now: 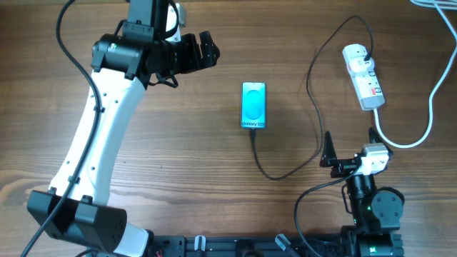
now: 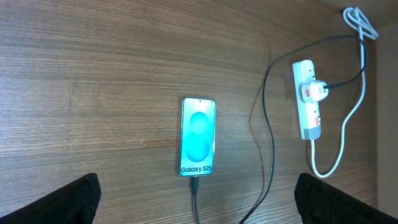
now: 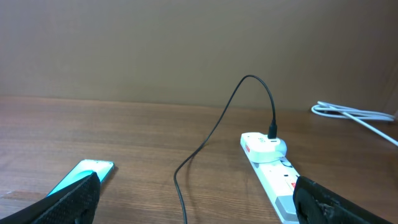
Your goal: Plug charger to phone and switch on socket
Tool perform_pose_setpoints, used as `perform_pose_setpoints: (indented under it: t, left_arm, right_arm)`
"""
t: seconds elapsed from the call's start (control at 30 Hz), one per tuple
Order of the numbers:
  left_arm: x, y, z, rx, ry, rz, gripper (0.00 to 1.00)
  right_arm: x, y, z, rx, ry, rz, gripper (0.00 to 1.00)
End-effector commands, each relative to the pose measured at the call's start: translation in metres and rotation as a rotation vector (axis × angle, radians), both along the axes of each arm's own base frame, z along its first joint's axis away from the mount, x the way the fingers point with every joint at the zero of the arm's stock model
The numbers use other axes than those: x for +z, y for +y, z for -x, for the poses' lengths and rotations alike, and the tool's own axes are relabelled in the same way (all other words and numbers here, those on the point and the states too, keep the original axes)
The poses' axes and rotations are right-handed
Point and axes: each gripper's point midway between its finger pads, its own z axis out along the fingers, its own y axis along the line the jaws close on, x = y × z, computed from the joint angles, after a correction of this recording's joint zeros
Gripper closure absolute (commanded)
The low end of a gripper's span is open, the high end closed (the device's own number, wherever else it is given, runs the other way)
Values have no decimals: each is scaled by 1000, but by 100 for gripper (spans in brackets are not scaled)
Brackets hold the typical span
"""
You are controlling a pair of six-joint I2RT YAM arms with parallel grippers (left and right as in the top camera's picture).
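Note:
The phone (image 1: 253, 105) lies flat mid-table, cyan screen up, "Galaxy S25" strip at its near end. The black charger cable (image 1: 285, 171) is plugged into that end and loops right and up to a white plug adapter (image 1: 356, 53) seated in the white socket strip (image 1: 365, 80) at the back right. The phone (image 2: 198, 136), cable (image 2: 267, 124) and socket (image 2: 306, 102) show in the left wrist view. The right wrist view shows the phone (image 3: 93, 169), the cable (image 3: 205, 146) and the socket (image 3: 273, 171). My left gripper (image 1: 207, 50) is open and empty, just left of the phone. My right gripper (image 1: 350, 150) is open and empty, near the front right.
The socket's thick white cord (image 1: 421, 121) curves from its near end round to the table's right edge and back. The left arm (image 1: 93, 143) stretches over the table's left side. A wall rises behind the table in the right wrist view.

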Motion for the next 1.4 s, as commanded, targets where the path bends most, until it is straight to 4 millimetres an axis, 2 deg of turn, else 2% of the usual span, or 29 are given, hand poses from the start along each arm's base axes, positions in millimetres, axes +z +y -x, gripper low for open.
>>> perform_pose_setpoints:
  t: [0.0,0.53,0.8,1.0,1.37]
  left_arm:
    - [1,2,-1,-7,-10,-11,0]
    - [0,2,-1,-8,-9,-13,0]
    - [-8,18,7,37,29,-90,0]
    - [-27,43,31,86,132,-221,0]
    - [-38,58,62,117,11,-204,0]
  right_arm:
    - [2,0,1,-2,-11,-5,0]
    - [2,0,1,-2,-11,-5,0]
    - [2,0,1,-2,-11,-5,0]
    - [2,0,1,-2,-11,-5,0]
    - [2,0,1,-2,-11,-5,0]
